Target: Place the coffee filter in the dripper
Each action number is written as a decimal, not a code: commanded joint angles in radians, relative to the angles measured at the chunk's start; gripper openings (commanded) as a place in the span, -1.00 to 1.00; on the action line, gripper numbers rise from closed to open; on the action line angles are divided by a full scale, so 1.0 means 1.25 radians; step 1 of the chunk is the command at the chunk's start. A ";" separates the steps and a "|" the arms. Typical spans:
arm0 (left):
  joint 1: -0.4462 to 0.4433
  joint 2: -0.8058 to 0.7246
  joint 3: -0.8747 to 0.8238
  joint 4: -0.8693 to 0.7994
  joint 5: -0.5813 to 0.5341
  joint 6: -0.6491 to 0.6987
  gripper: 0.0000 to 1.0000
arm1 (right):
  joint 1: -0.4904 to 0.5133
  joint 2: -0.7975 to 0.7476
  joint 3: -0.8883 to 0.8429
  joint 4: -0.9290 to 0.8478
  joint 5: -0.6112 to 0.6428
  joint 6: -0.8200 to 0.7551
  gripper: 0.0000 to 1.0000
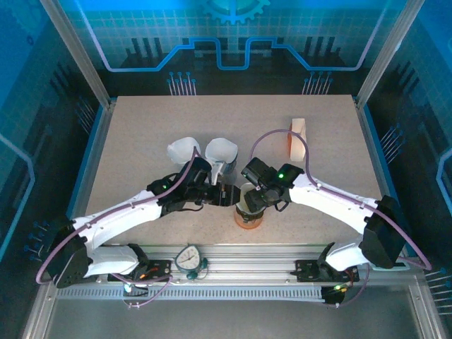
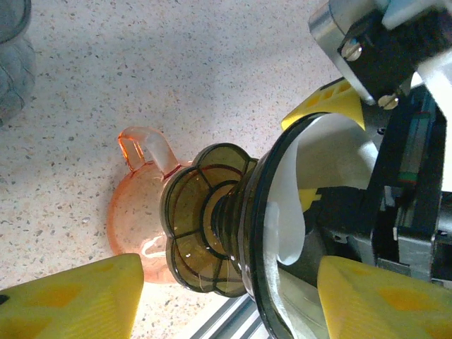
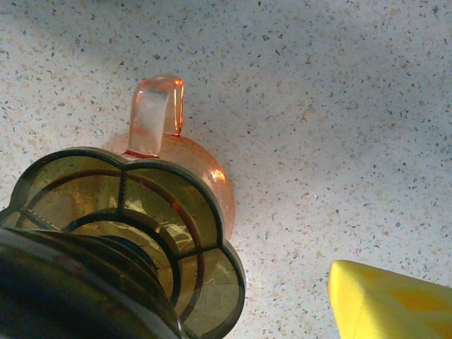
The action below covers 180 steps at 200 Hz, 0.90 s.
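So our left end effector (image 2: 229, 300) is open, fingers spread wide and clamped on nothing. The right end effector (image 2: 318, 152) is up at the rim, one finger seemingly inside, but we can't tell if it's pinching anything. The filter (image 2: 286, 212) is down in the dripper (image 2: 205, 219), which sits on the mug (image 2: 131, 219) on the table (image 2: 176, 70). Our worry: one paper wall bulges inward, so a finger backing out could drag it up, or a shove could tip the stack. The filter's axis looks upright, tip down toward the mug, mouth up.
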 commanded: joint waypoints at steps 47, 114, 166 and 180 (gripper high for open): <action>0.017 0.032 0.019 0.045 0.017 0.033 0.04 | -0.009 0.012 -0.013 0.004 0.005 0.006 0.46; 0.016 0.023 0.014 0.060 0.011 0.046 0.07 | -0.009 0.017 -0.014 0.011 0.002 0.006 0.46; 0.016 0.030 0.016 0.074 0.008 0.071 -0.32 | -0.011 0.022 -0.014 0.010 0.000 0.006 0.46; 0.016 0.030 0.012 0.077 0.009 0.071 -0.43 | -0.010 0.022 -0.015 0.010 0.001 0.006 0.46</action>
